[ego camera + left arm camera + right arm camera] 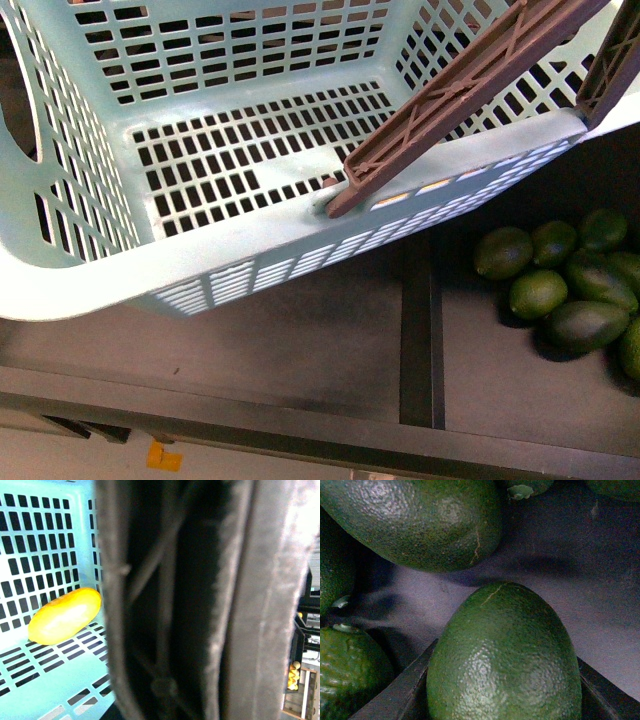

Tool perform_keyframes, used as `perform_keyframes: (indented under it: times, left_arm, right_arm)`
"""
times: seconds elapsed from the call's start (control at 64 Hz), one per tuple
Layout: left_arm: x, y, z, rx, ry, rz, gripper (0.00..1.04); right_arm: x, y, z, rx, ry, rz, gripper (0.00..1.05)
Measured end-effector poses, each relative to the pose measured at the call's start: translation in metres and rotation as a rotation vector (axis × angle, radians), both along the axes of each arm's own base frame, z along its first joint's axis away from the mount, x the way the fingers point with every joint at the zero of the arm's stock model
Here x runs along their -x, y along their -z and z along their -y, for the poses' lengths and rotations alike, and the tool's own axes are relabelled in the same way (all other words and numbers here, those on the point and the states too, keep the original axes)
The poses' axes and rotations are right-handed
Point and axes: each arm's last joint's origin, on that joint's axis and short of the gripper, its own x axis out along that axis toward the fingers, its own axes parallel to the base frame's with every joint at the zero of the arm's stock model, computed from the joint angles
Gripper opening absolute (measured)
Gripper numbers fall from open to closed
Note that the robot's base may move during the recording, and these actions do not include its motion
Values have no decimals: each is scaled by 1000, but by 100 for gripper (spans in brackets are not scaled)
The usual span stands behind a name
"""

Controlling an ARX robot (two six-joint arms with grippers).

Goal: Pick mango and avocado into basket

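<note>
The light teal basket (pixel 250 255) fills the upper left of the front view, tilted, with its brown handle (pixel 470 95) running up to the right. My left gripper is shut on the basket handle (pixel 200 605), which fills the left wrist view close up and blurred; the fingers do not show. The yellow-orange mango (pixel 65 616) lies on the basket's slotted floor (pixel 35 680). My right gripper (pixel 505 685) is shut on the avocado (pixel 505 655), dark green and egg-shaped, between its dark fingers (pixel 395 695), just above the dark shelf. Neither gripper shows in the front view.
Several more avocados (pixel 560 290) lie in a pile on the dark shelf at the right, two close to the held one (pixel 420 520) (pixel 345 675). A dark divider strip (pixel 420 330) runs across the shelf. The shelf's front edge (pixel 250 420) is below the basket.
</note>
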Motion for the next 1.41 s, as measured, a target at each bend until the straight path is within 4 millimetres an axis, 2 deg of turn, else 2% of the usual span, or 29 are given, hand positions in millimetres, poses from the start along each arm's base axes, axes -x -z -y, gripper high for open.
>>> perform_keyframes:
  times: [0.297,0.484,0.609,0.718,0.906,1.109,1.281,1.406]
  left_arm:
    - [0,0,0,1,1,-1,14]
    - [0,0,0,1,0,0,14]
    - [0,0,0,1,0,0,14]
    - [0,0,0,0,0,0,14]
    - [0,0,0,1,0,0,14]
    - [0,0,0,2,2,-2,14]
    - [0,0,0,0,-1,0,14]
    - [0,0,0,-1,-2,1,14]
  right_arm:
    - [2,0,-1,-14,0,12,55]
    - [13,-16,-5,-60,-14,67,55]
    - [26,-46,-4,-84,-27,137,55]
    - [49,-96,3,-82,-39,240,54]
    - [76,-149,-7,-105,-68,350,54]
    - [88,-220,-45,-106,-142,538,54]
    - [81,-272,-88,-89,-175,703,54]
    - [72,-299,-126,-131,-182,785,54]
